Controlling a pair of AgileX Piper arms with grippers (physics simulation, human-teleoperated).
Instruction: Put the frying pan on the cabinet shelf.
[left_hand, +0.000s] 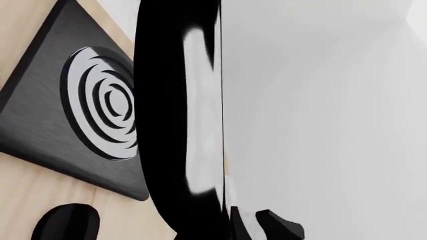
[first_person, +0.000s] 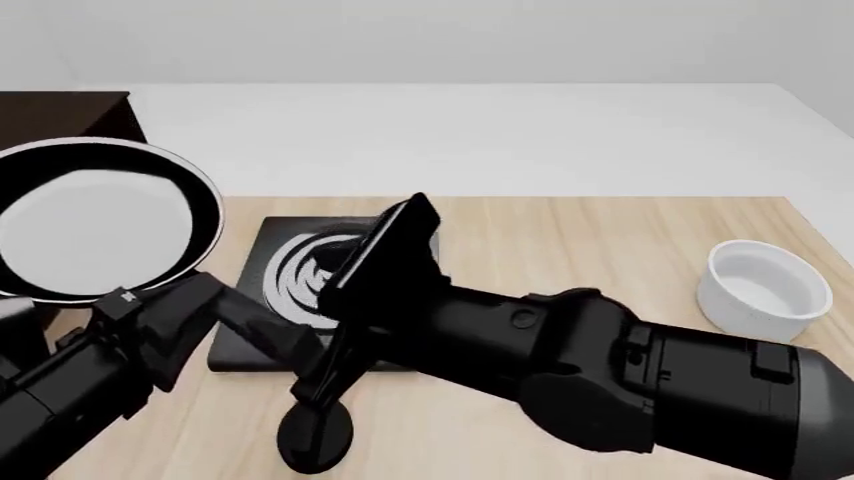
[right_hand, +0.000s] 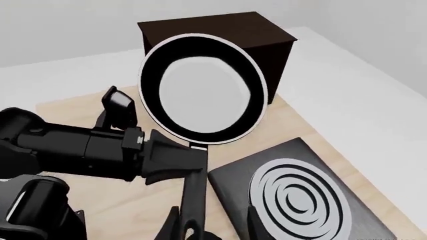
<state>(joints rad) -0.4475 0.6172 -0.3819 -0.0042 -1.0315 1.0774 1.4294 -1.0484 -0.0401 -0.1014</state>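
Observation:
The frying pan (first_person: 94, 220) hangs in the air at the left, tipped up so its glossy inside faces the front camera. It is just in front of the dark cabinet shelf (first_person: 67, 115), not on it. My left gripper (first_person: 200, 297) is shut on the handle close to the pan bowl (right_hand: 200, 90). The handle runs down to its loop end between the spread fingers of my right gripper (right_hand: 213, 227), which stands open around it. In the left wrist view the pan (left_hand: 177, 125) is edge-on and very close.
The black stove plate (first_person: 287, 265) with silver rings lies on the light wood table under the right arm, right of the pan. A white bowl (first_person: 767, 285) sits at the far right. The cabinet (right_hand: 220, 35) stands off the table's left rear corner.

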